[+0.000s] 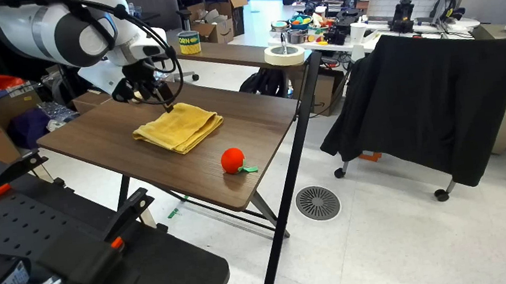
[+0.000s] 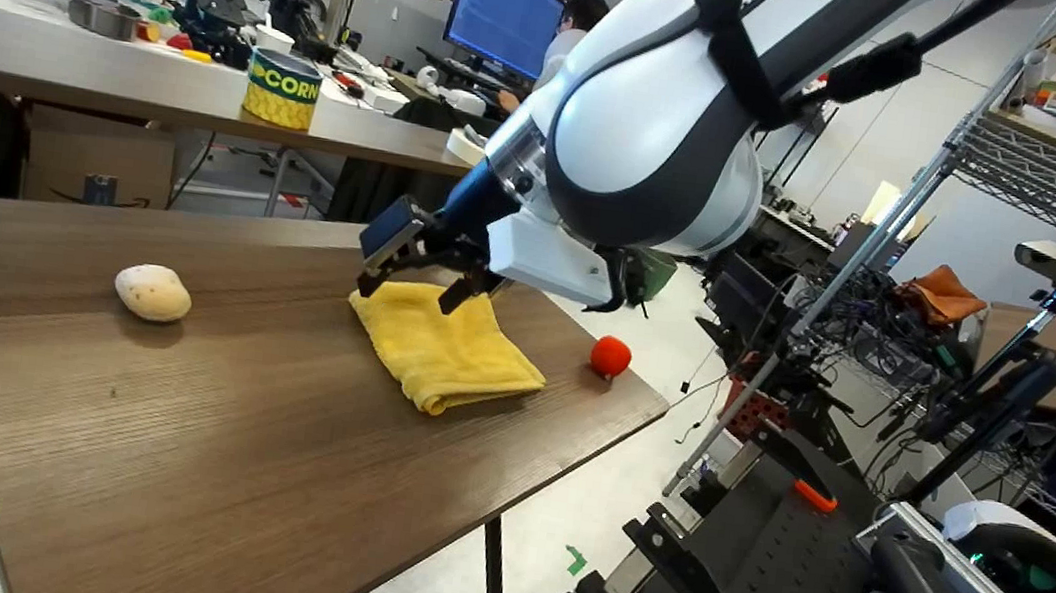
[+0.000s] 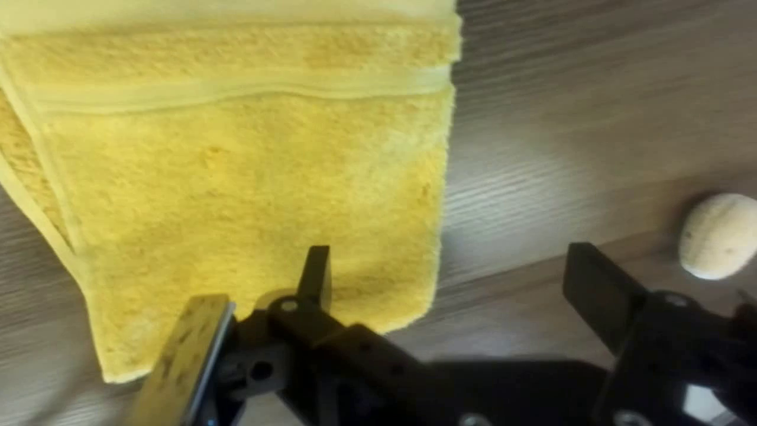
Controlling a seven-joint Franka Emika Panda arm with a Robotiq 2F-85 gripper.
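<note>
My gripper [image 3: 449, 245] stands open with nothing between its fingers. It hovers over the far edge of a folded yellow towel [image 3: 254, 177]; in the wrist view one finger overlaps the towel and the other overlaps bare wood. Whether a fingertip touches the cloth I cannot tell. The towel lies flat on a brown table [image 2: 166, 454]. A pale, potato-like object [image 2: 154, 293] rests apart from the towel, at the right edge of the wrist view. On the towel's opposite side sits a red ball-shaped item [image 1: 232, 160] with a green strip at its base.
A corn can [image 2: 281, 90] and a tape roll [image 1: 284, 55] stand on a raised shelf along the table's far side. A black post [image 1: 293, 171] rises at the table's corner. Beside the table is a black work surface [image 1: 172, 267] with orange-handled clamps.
</note>
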